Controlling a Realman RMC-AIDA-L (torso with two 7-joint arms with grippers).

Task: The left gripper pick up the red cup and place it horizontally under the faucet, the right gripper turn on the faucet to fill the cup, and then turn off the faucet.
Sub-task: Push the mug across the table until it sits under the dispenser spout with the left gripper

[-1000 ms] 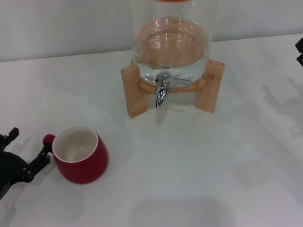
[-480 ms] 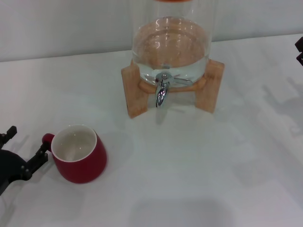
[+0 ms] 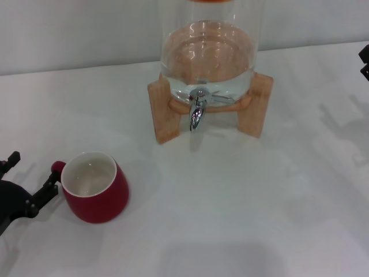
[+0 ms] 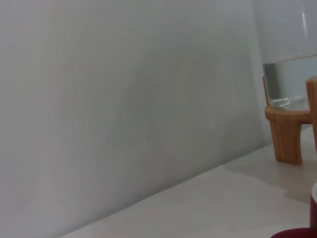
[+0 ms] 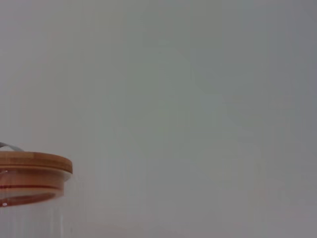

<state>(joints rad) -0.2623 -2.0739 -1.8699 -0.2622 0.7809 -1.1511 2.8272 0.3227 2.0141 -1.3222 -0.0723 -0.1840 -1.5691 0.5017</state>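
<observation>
The cup (image 3: 95,190) is showing dark red outside, white inside; the faucet (image 3: 197,112) is gleaming chrome; the stand (image 3: 164,109) is showing light wood under clear glass (image 3: 207,52); the desk (image 3: 230,208) is lying white; the left gripper (image 3: 26,179) is showing black

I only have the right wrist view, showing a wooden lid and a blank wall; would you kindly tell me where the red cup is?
Observer: The red cup stands upright on the table, toward the robot's left, well short of the faucet.
Operator: Thank you. Is anything gripping it?
Observer: Not yet. The left gripper is open beside it, with one finger by the handle.
Operator: And where is my own arm?
Observer: The right gripper only peeks in at the head view's right edge, far from the faucet.
</observation>
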